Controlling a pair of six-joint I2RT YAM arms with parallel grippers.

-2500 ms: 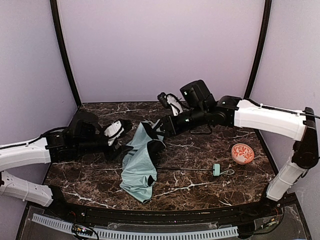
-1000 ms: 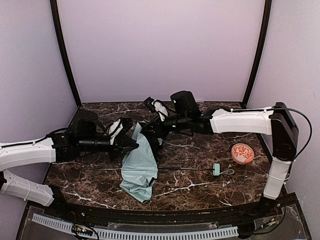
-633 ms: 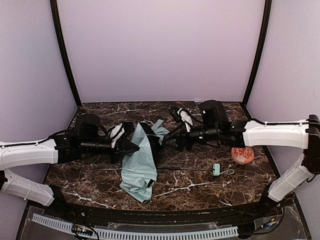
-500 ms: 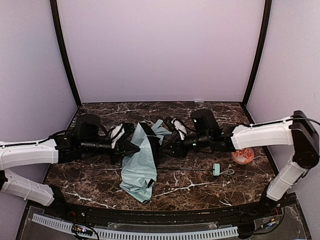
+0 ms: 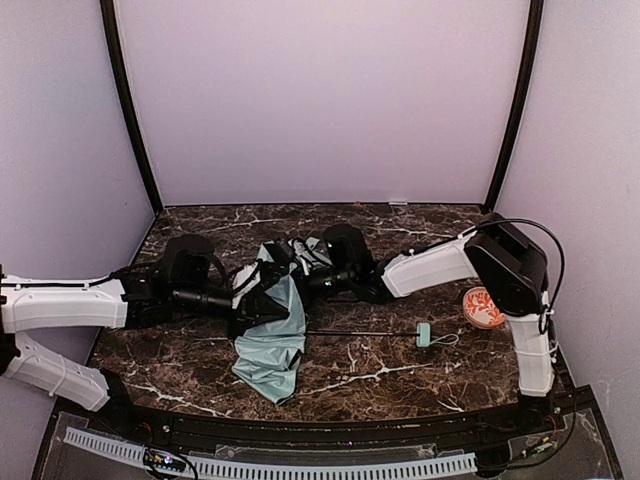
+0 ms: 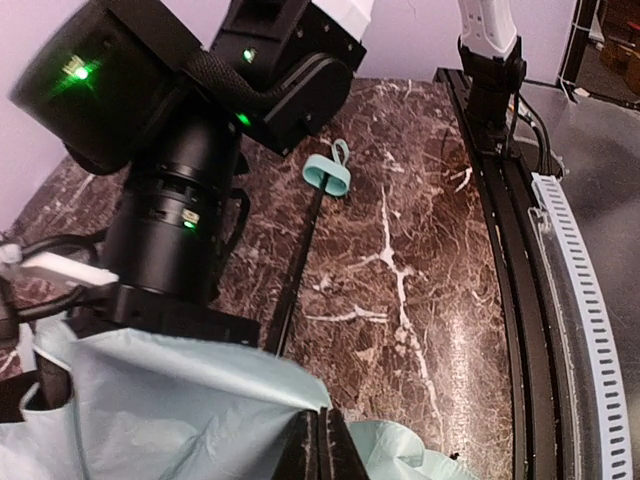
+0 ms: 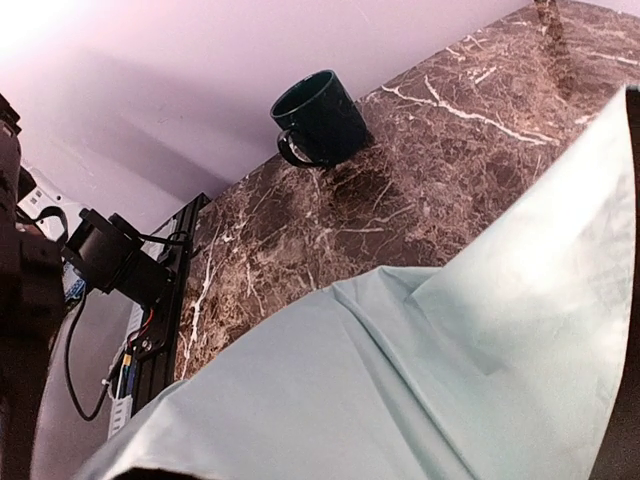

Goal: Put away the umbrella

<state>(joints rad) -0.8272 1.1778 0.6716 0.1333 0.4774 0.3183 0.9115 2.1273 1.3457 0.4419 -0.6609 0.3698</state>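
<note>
Fingers point(image 6: 308, 455) of the left gripper point(image 5: 252, 300) are pressed tightly together. In the left wrist view the pale mint fabric of the umbrella point(image 5: 268, 350) lies on both sides of them, so they appear to pinch an edge of the canopy. The right gripper point(image 5: 300, 265) is buried in the upper folds of the same fabric. Its own camera shows mint cloth in front of the table and wall, with a dark green mug point(image 7: 320, 120) far behind, so I cannot tell if its fingers are released or grasping.

The umbrella lies on the marble table point(image 5: 400, 385), between the two arms. The canopy is a loose, crumpled heap, and the thin black shaft point(image 5: 360, 333) is fully extended to the right, ending at the small mint handle point(image 5: 424, 335) with its strap. An orange-red round thing with white pattern point(image 5: 483, 307) sits well apart, behind the right arm.

I judge the task to be at an early stage. The canopy is collapsed, but the fabric is not gathered or wrapped, the shaft is not pushed in, and nothing is put away.

Compared with half a second ago, the right arm has folded inward and its gripper has gone left into the canopy. The handle and the lower fabric have shifted slightly to the left.
</note>
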